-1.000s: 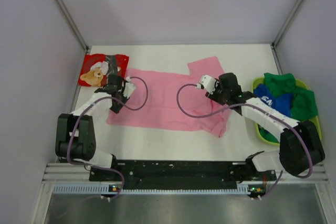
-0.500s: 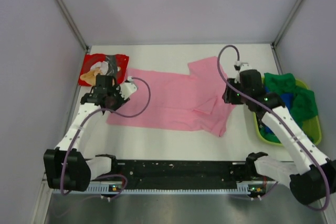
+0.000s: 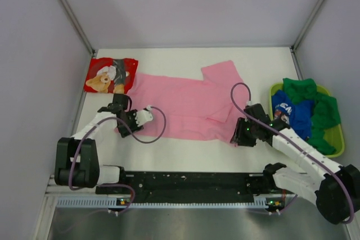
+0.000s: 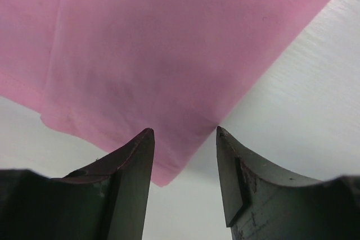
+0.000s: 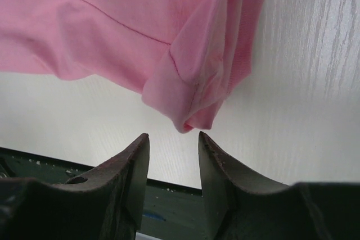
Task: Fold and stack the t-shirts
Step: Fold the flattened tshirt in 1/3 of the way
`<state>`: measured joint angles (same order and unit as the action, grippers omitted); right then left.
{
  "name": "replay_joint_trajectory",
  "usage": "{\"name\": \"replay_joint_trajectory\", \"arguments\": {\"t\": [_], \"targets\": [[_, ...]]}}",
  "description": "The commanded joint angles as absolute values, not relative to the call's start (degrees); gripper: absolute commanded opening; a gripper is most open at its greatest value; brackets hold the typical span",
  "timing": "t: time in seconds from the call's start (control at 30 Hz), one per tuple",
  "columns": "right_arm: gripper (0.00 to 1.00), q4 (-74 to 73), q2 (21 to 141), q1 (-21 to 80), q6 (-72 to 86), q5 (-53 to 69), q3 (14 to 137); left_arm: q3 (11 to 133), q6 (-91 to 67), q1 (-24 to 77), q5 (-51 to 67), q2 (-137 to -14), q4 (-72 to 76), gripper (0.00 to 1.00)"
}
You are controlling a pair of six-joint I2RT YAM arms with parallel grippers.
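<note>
A pink t-shirt point(image 3: 180, 105) lies spread across the middle of the table. My left gripper point(image 3: 125, 123) is open at the shirt's near left corner, and the left wrist view shows that corner point(image 4: 163, 175) between the jaws. My right gripper point(image 3: 238, 136) is open at the shirt's near right corner, and the right wrist view shows a folded sleeve tip point(image 5: 191, 119) just ahead of the jaws. A folded red t-shirt with a teddy-bear print point(image 3: 109, 75) lies at the back left. A blue t-shirt with white lettering point(image 3: 289, 111) and a green one point(image 3: 315, 102) sit in the tray.
A yellow-green plastic tray point(image 3: 336, 139) stands at the right edge of the table. Grey walls close in on both sides and at the back. The black rail with the arm bases point(image 3: 191, 181) runs along the near edge.
Both grippers have come toward the near edge, each to a near corner of the pink shirt. The right arm moved from the shirt's right sleeve down to the near right corner.
</note>
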<state>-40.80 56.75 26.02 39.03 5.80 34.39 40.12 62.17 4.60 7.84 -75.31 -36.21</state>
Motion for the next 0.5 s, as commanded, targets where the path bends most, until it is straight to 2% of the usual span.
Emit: {"name": "replay_joint_trajectory", "arguments": {"t": [0.0,0.07,0.17,0.23,0.3,0.33,0.47], "targets": [[0.40,-33.1,57.9,26.4,42.4,4.6,32.4,39.1,63.5,4.7,6.9,-78.0,-30.5,0.51],[0.37,-30.9,58.5,26.5,43.0,3.1,31.5,38.7,63.1,4.7,6.4,-78.8,-29.5,0.48],[0.28,-29.1,59.0,26.5,43.1,2.2,31.1,38.5,62.2,4.7,6.5,-79.2,-28.9,0.36],[0.19,-27.5,58.9,26.3,43.2,1.7,30.6,38.5,61.4,4.7,6.9,-78.9,-28.7,0.24],[0.00,-28.1,58.8,25.6,43.6,0.5,30.1,38.5,60.6,4.7,6.4,-78.5,-28.0,0.06],[0.00,-29.0,58.5,25.0,44.1,0.3,30.1,38.5,59.8,4.7,5.2,-78.5,-26.9,0.00],[0.00,-35.1,52.9,23.6,46.0,-7.1,31.4,39.5,55.9,4.0,-6.1,-78.8,-20.7,0.00]]}}
